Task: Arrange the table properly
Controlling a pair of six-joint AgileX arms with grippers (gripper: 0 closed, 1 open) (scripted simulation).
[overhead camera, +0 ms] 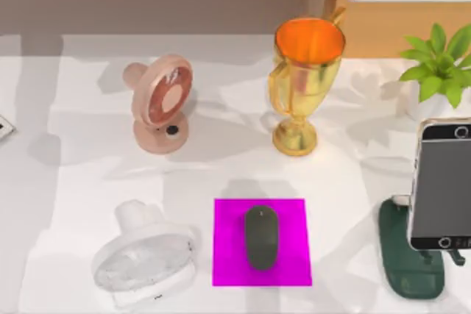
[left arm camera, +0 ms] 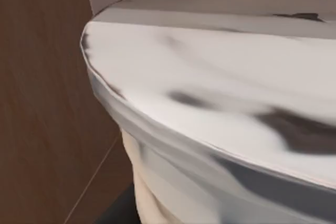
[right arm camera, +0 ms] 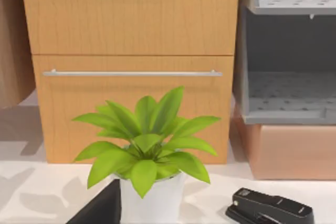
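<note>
The white table [overhead camera: 353, 182] spreads across the top view. A dark grey mouse [overhead camera: 261, 237] lies on a magenta pad [overhead camera: 228, 255] at front centre. To the pad's left a white fan [overhead camera: 143, 255] stands upright. Behind it a pink fan [overhead camera: 162, 104] stands upright. At back centre is a gold trophy [overhead camera: 305, 79] with an orange inside. At the right a phone [overhead camera: 441, 182] leans on a dark green stand [overhead camera: 408, 270]. The left wrist view is close on a white-grey rounded surface [left arm camera: 210, 103]; I cannot tell what it is.
A potted plant [overhead camera: 438, 68] [right arm camera: 149, 150] stands at the back right, in front of a wooden cabinet [right arm camera: 131, 24] with a drawer handle. A black stapler [right arm camera: 270, 212] lies beside the plant, below grey shelves [right arm camera: 289, 77]. A small object [overhead camera: 4, 126] pokes in at the left edge.
</note>
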